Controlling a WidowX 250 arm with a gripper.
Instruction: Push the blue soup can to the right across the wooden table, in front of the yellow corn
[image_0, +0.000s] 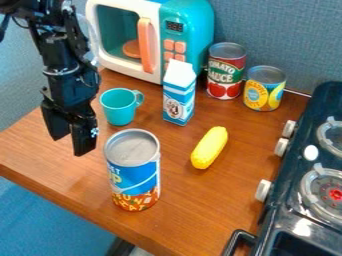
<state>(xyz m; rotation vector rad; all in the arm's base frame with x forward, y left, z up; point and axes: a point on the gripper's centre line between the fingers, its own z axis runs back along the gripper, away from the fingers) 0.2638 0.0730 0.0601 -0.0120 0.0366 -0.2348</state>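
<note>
The black gripper (69, 144) hangs over the left part of the wooden table, open, with nothing between its fingers. Just to its right stands a teal cup (119, 111), upright, its handle turned to the right. In front and to the right of the gripper is a tall can (135, 172) with a blue and orange label. A blue and white milk carton (179, 100) stands upright behind the middle of the table. A yellow corn cob (210, 147) lies on its side to the right of the tall can.
At the back are a teal and white toy microwave (189, 35), a tomato sauce can (226, 72) and a shorter yellow-labelled can (264, 90). A dark toy stove (314, 170) with white knobs borders the right side. The wooden table (67, 177) ends at the lower left.
</note>
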